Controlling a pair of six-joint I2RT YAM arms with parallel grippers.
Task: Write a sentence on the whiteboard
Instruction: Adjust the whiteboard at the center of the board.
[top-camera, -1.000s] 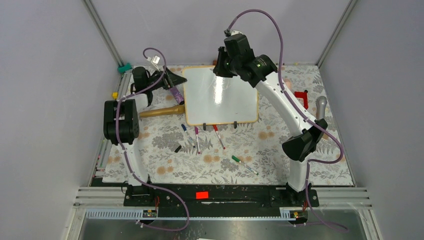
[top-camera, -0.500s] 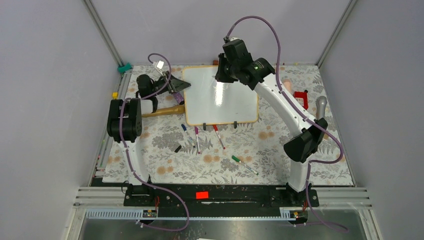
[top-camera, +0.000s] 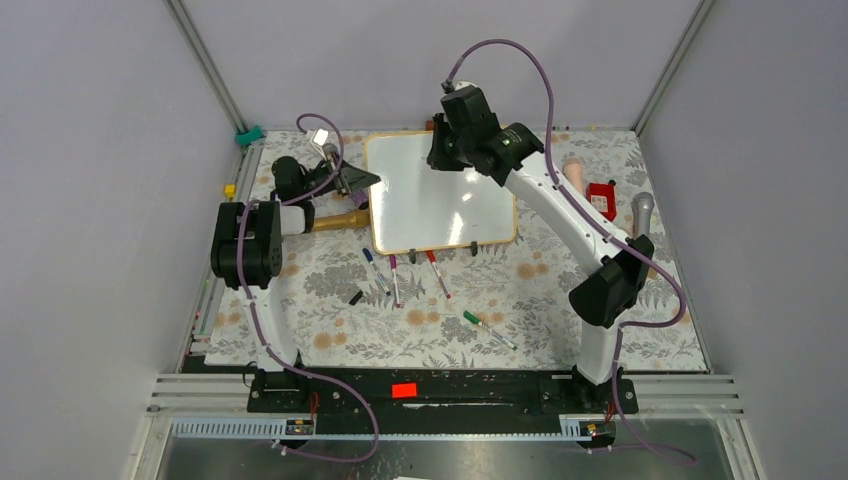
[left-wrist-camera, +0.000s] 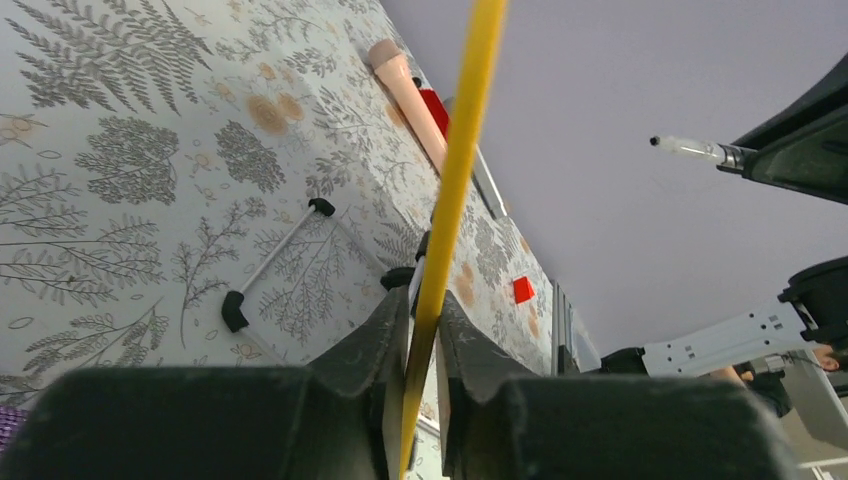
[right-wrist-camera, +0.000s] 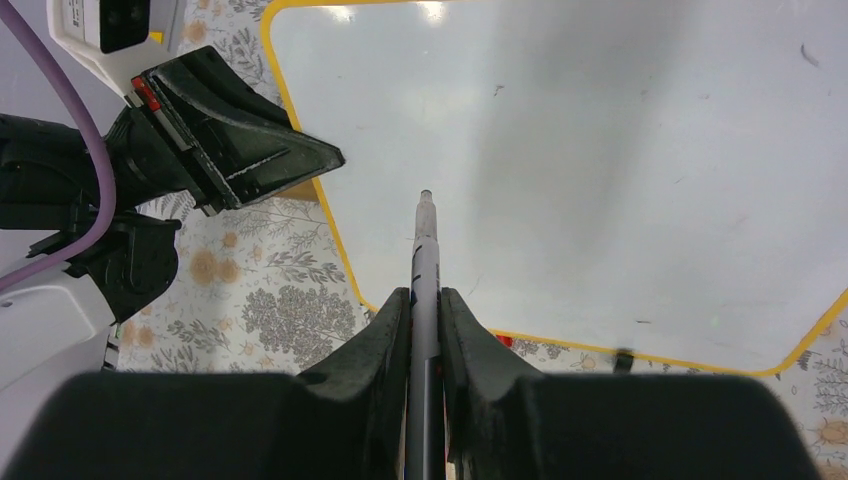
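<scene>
Whiteboard: the whiteboard (top-camera: 440, 205) is propped up on a stand at the far middle of the table above a flowered cloth (top-camera: 330, 310); its frame looks orange-tan from above and yellow in both wrist views
Left gripper: the left gripper (top-camera: 366, 180) sits at the board's left edge; the left wrist view shows its fingers (left-wrist-camera: 375, 330) clenched on the frame, which is seen edge-on as a thin yellow strip running up the picture
Right gripper: the right gripper (top-camera: 440, 152) hangs over the far part of the board; the right wrist view shows it clamped around a marker (right-wrist-camera: 424, 262) whose tip points forward over the white surface
Tip and board: no view shows whether the tip touches
Only from above: four loose markers lie on the cloth by the board's near edge, blue marker (top-camera: 374, 270), purple marker (top-camera: 394, 280), red marker (top-camera: 438, 275) and, well apart towards the arms, green marker (top-camera: 489, 331); a wooden handle (top-camera: 330, 222) lies just beside the board's left edge
Only in the left wrist view: the held marker's bare tip shows against the grey wall
Only in the right wrist view: the board's surface shows a few small dark specks
Writing: the red tag (top-camera: 403, 390) on the base rail is too small to read
</scene>
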